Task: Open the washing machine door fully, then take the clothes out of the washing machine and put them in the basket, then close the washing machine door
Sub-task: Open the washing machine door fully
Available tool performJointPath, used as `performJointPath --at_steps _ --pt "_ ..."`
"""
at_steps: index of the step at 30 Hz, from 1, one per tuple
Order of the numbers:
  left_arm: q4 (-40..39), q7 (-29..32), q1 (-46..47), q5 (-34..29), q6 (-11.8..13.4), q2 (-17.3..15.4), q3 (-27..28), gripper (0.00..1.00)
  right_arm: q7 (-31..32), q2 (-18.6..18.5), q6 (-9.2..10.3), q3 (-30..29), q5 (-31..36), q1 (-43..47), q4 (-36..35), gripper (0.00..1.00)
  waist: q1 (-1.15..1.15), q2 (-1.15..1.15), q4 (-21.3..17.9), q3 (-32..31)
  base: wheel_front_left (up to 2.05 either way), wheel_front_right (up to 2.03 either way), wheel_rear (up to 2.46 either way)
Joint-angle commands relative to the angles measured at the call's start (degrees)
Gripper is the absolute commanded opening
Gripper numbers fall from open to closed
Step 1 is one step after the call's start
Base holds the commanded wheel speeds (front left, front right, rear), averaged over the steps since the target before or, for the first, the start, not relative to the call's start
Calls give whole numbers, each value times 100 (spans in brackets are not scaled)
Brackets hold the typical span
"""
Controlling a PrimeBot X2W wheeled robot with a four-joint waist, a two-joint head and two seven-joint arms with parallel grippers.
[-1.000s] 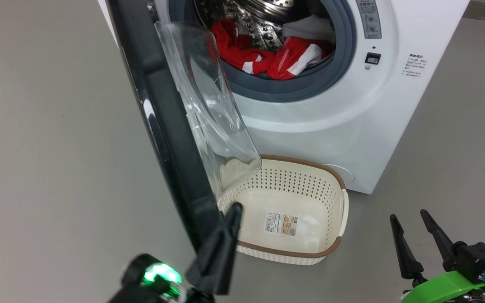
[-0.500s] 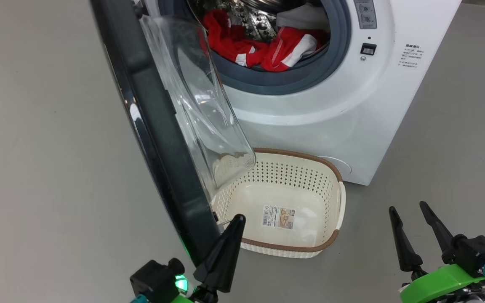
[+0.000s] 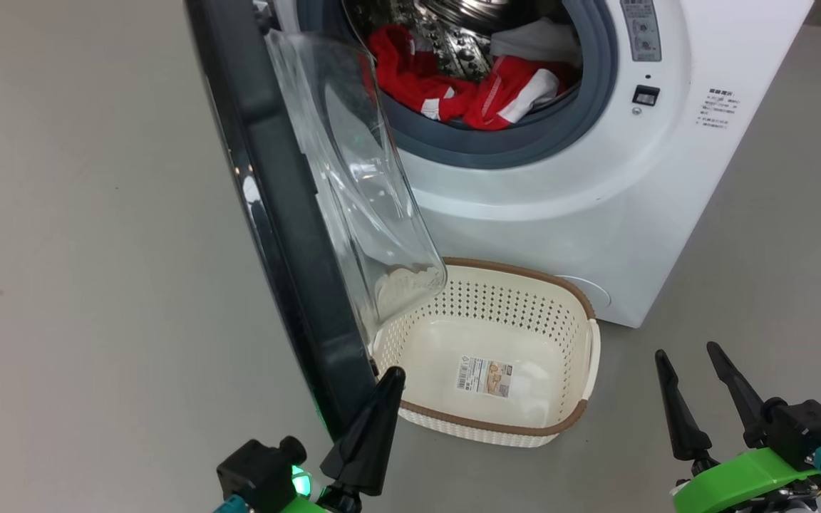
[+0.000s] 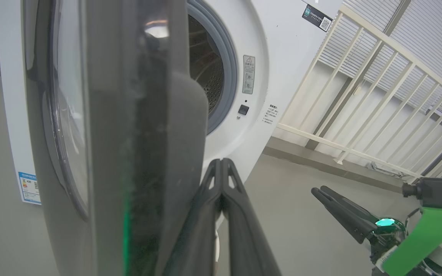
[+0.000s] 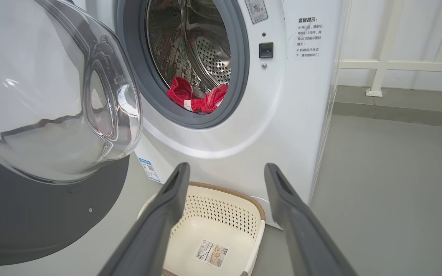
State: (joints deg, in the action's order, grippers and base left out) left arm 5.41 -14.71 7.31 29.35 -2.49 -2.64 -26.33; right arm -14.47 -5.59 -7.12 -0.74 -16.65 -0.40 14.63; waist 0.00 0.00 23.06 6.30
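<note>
The washing machine (image 3: 596, 214) stands with the washing machine door (image 3: 275, 214) swung out edge-on, its clear glass bowl (image 3: 353, 178) facing the drum. Red and white clothes (image 3: 467, 92) lie in the drum mouth. The basket (image 3: 524, 274) sits on the floor under the opening, with just a label inside. My left gripper (image 3: 393, 377) is shut on nothing, its tip right beside the door's lower inner edge; I cannot tell if it touches. In the left wrist view the left gripper (image 4: 221, 163) rises beside the dark door rim (image 4: 129, 134). My right gripper (image 3: 687, 350) is open at the lower right; in its own view the right gripper (image 5: 226, 168) points over the basket (image 5: 221, 193) towards the clothes (image 5: 196, 97).
Grey floor spreads left of the door and right of the washer. A pale railing (image 4: 378, 96) and wall stand beyond the machine's right side. The door hangs partly over the basket's left end.
The head camera has shifted a little. My left arm's wrist has moved down and turned while its tip stays by the door's lower edge. The right gripper holds its place.
</note>
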Motion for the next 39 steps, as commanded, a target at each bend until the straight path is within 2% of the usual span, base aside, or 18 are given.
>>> performJointPath --at_steps 1,16,39 --pt "-94 -29 122 38 69 -23 274 0 -52 -48 -36 180 -15 -116 -129 100 0 0 46 -49 0 0 0" --pt "-128 -29 -52 -90 192 -23 666 0 -52 -23 -36 186 -16 -46 -141 100 0 0 151 -104 0 0 0" --pt "-358 -29 -528 -565 574 -23 1738 0 -52 29 -36 186 -25 -19 -135 100 0 0 319 -111 0 0 0"
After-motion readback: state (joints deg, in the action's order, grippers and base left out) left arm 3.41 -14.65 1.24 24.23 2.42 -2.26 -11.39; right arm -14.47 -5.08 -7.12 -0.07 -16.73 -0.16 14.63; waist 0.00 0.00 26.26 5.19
